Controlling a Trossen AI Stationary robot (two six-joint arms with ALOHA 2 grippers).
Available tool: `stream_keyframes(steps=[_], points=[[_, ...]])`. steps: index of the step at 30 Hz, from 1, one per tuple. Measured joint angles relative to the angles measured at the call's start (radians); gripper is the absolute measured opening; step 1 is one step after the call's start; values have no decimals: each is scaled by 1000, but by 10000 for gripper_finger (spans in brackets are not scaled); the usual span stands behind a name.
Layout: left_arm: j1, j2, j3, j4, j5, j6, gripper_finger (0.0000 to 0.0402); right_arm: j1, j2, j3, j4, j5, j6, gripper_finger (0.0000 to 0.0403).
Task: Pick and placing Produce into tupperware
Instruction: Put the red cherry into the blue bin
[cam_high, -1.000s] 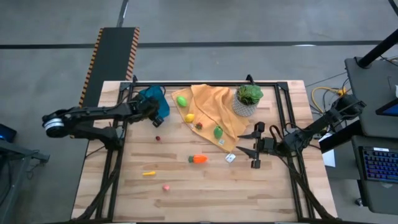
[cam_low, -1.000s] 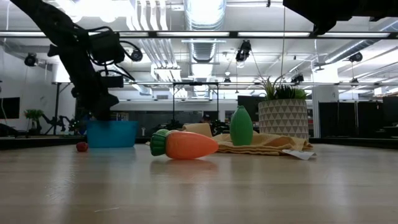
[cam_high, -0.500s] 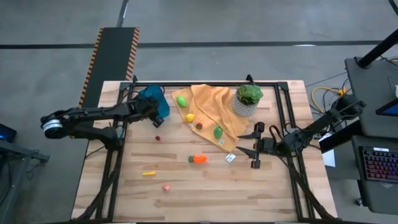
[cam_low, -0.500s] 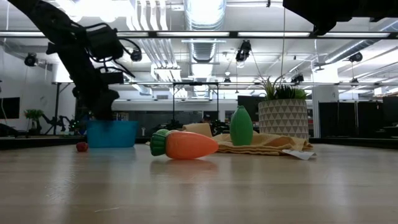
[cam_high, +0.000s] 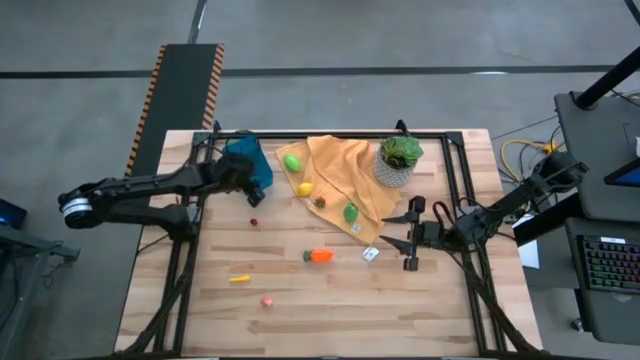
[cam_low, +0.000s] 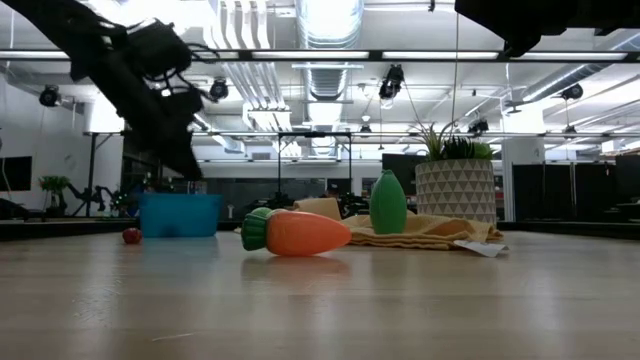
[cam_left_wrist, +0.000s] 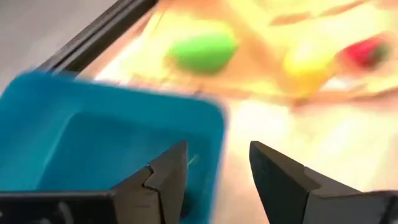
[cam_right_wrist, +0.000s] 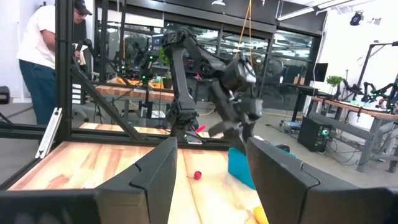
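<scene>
The left gripper (cam_high: 252, 180) has lifted off the tupperware (cam_high: 243, 153) at upper left, jaws parted and empty, seemingly after a drop.

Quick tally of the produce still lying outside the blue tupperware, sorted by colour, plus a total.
Green: 2, one and another, both on the orange cloth
Yellow: 2, one on the cloth, one on the table
Orange: 1, the carrot
Red: 2, one on the cloth, one near the tupperware
Pink: 1
Total: 8
</scene>
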Motion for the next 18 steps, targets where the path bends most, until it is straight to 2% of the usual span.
stream_keyframes(steps=[2,10,14,18], points=[[-1,-36,0,47,77,7,160,0,0,0,0,0,0,187],[-33,-180,-1,170,489,26,160,0,0,0,0,0,0,187],[-74,-238,-6,210,571,76,160,0,0,0,-3,0,0,187],[-109,-275,-6,221,576,103,160,0,0,0,-3,0,0,187]])
